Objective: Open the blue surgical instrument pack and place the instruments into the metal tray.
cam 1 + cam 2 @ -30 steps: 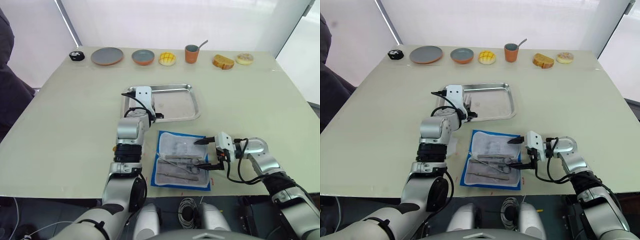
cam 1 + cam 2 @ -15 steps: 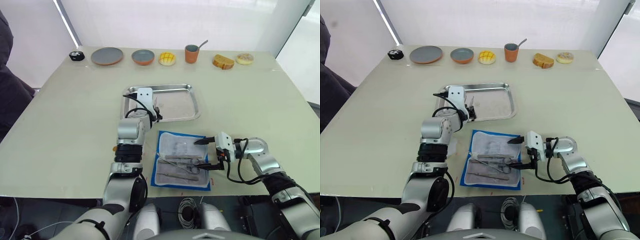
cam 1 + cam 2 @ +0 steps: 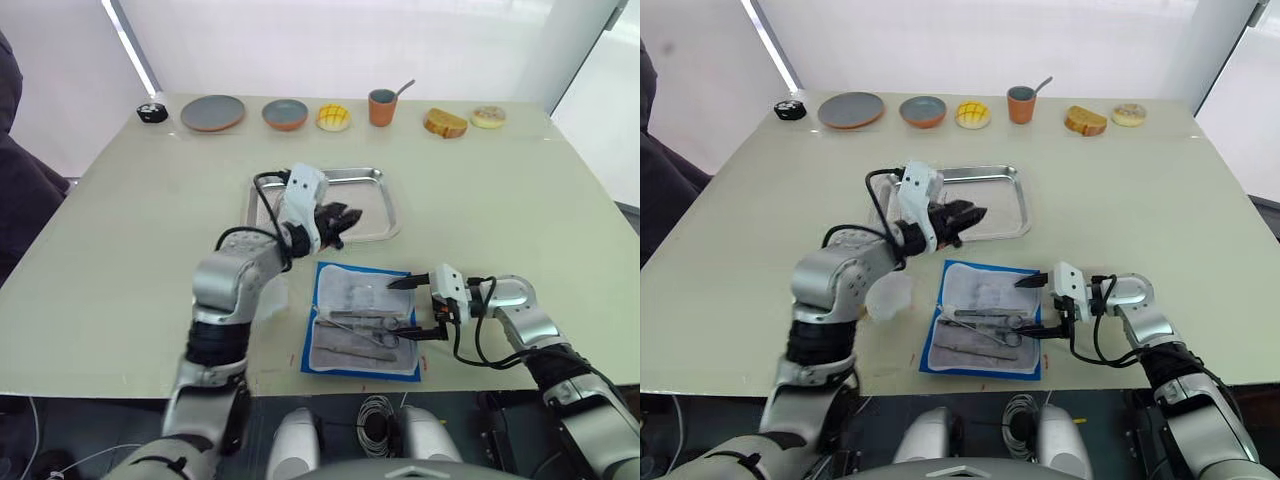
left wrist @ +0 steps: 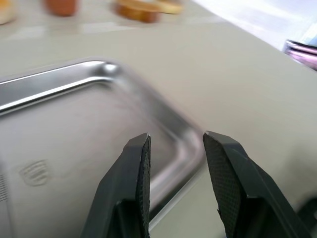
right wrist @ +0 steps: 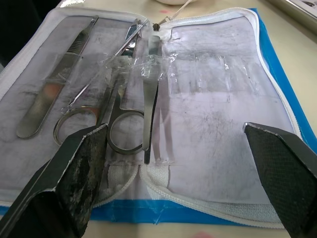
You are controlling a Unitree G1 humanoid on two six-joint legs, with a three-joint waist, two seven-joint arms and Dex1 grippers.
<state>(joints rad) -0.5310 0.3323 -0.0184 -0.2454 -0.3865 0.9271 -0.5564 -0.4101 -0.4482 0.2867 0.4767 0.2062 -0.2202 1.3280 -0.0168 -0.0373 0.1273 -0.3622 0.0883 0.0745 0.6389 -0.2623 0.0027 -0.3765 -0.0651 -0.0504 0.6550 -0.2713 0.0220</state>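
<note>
The blue surgical instrument pack (image 3: 362,320) lies unzipped and flat near the table's front edge, whitish inner face up. The instruments (image 5: 114,124), ring-handled scissors, tweezers (image 5: 150,94) and another slim tool, lie under clear straps in its near half. At the pack's right edge my right gripper (image 3: 405,310) is open wide, one finger over the far corner and one over the middle of that edge, holding nothing. The metal tray (image 3: 372,205) sits just beyond the pack. My left gripper (image 3: 345,220) hovers over the tray's front rim (image 4: 168,163), fingers pointing right, open and empty.
Along the table's far edge stand a small black object (image 3: 152,113), a grey plate (image 3: 213,112), a bowl (image 3: 285,114), a yellow bun (image 3: 334,118), a cup with a spoon (image 3: 382,106), bread (image 3: 446,123) and a doughnut (image 3: 489,117). A person's dark clothing (image 3: 20,180) is at the left.
My left arm has swung outward and its gripper has turned from the tray's left part to point right over the tray's front rim. The right gripper and the pack have not moved.
</note>
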